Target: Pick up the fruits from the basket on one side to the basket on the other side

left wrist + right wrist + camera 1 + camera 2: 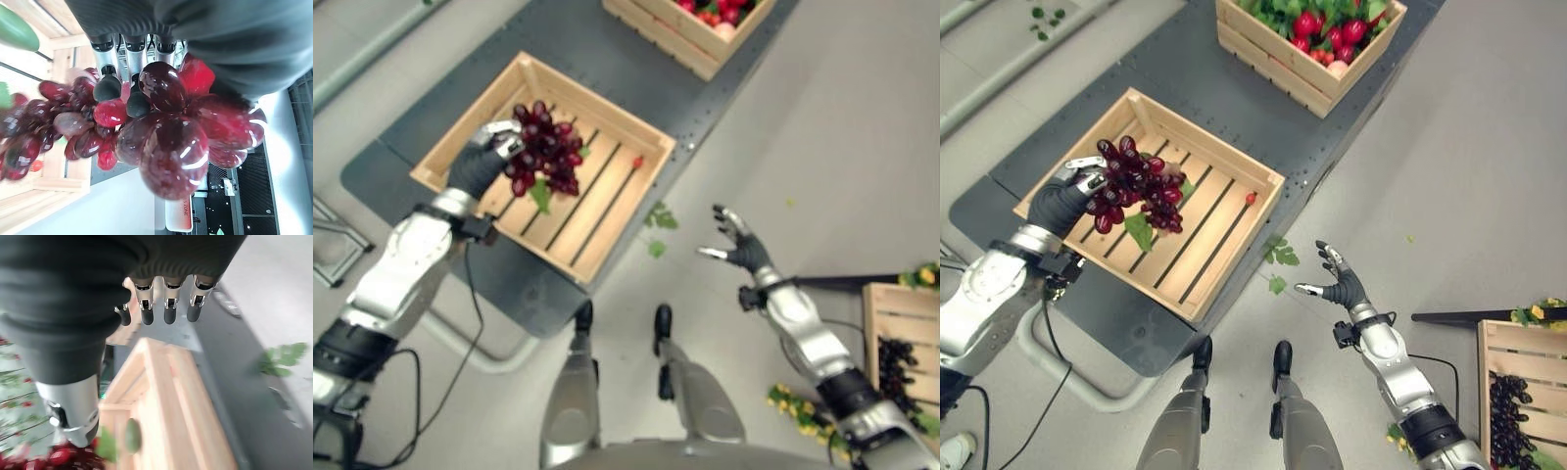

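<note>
Nearest, at the right, the robot's right hand (pixel 1342 285) hangs over bare floor with fingers spread and nothing in it, and a wooden crate at the near right (pixel 1518 392) holds dark grapes. Farther off at the left, the left hand (pixel 481 162) has its fingers curled round a bunch of dark red grapes (pixel 544 149), held above the slatted crate (pixel 607 211) on the dark table (pixel 597 59), where one small red fruit (pixel 637 163) lies. This bunch appears about to be passed to the right hand, with more fruit left; a farther crate (pixel 1278 59) holds red produce.
</note>
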### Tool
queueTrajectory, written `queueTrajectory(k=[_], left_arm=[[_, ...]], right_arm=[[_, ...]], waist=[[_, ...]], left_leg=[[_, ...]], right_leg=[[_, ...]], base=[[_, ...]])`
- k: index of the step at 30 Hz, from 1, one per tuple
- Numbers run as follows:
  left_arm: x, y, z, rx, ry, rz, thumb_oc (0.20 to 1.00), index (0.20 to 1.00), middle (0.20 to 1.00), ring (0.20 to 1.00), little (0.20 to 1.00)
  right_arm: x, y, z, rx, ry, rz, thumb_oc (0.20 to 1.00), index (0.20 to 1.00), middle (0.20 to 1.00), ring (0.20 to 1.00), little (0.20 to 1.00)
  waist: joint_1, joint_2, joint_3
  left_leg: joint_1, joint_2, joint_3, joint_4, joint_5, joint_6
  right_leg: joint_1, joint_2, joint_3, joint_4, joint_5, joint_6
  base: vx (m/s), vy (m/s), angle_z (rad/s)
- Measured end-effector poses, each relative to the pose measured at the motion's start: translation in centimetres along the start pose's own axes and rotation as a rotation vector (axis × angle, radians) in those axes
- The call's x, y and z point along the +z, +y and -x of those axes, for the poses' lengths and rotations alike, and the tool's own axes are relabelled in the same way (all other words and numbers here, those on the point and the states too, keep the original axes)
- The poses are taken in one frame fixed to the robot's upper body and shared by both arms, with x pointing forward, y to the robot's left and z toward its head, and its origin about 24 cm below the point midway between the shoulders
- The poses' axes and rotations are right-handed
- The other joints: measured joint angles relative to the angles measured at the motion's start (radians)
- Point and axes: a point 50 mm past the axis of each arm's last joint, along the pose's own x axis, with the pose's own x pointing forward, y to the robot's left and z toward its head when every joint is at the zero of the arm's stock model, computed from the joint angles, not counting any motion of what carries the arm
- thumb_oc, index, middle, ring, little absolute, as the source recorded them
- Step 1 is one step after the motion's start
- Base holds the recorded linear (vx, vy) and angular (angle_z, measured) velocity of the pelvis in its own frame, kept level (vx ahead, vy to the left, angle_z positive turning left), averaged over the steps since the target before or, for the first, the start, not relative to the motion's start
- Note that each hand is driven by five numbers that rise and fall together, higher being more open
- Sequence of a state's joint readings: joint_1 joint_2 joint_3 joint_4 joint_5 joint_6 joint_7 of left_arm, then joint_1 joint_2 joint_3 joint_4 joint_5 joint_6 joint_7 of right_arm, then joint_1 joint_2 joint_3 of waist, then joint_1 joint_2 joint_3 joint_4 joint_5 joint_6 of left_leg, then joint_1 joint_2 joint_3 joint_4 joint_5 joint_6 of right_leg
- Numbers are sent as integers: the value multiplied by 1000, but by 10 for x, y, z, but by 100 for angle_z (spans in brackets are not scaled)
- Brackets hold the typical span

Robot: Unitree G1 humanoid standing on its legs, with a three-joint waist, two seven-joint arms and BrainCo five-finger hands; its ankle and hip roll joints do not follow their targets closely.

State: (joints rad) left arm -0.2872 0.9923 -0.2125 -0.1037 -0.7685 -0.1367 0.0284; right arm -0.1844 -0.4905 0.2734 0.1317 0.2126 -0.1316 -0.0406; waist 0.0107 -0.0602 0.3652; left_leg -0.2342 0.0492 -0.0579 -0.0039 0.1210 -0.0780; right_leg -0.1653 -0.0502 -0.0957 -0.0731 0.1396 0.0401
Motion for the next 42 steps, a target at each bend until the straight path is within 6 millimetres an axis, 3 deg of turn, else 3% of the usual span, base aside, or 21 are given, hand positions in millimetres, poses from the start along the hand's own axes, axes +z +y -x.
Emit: queueTrajectory(k=[4,12,18,24,35,42], left_arm=[[-12,-7,4,-10,39,46,200,200,200,200,200],[-24,-16,8,-20,74,94,200,200,200,200,200],[-39,-40,8,-73,111,175,200,200,200,200,200],[-47,-57,8,-112,136,227,200,200,200,200,200],[-63,-102,11,-207,191,326,200,200,200,200,200],[-67,-115,12,-232,210,355,200,200,200,200,200]], right_arm=[[4,2,-1,15,-8,-17,1000,1000,1000,1000,1000],[38,7,-24,66,-120,-29,1000,1000,1000,1000,1000],[46,36,-35,206,-129,-10,1000,1000,1000,1000,1000],[50,57,-45,272,-120,-41,1000,1000,1000,1000,1000],[31,88,-48,352,-4,-79,1000,1000,1000,1000,1000],[27,98,-49,351,19,-112,1000,1000,1000,1000,1000]], waist=[[3,-2,-34],[6,0,-111],[7,2,-197],[15,5,-224],[34,17,-298],[35,14,-314]], left_leg=[[39,1,-4,-17,-2,-3],[99,10,-5,-48,-2,-4],[157,14,-9,-82,-2,-6],[179,15,-16,-82,-3,-6],[187,20,-24,-83,-7,-11],[188,21,-27,-83,-5,-9]], right_leg=[[42,2,-6,-16,-5,-1],[90,12,-8,-17,-21,-4],[135,14,-16,-17,-46,-4],[162,14,-22,-18,-54,-4],[171,16,-25,-18,-60,-4],[173,17,-27,-18,-60,-4]], base=[[95,-13,5],[91,-11,1],[100,-5,5],[68,0,3],[28,0,0],[5,1,0]])
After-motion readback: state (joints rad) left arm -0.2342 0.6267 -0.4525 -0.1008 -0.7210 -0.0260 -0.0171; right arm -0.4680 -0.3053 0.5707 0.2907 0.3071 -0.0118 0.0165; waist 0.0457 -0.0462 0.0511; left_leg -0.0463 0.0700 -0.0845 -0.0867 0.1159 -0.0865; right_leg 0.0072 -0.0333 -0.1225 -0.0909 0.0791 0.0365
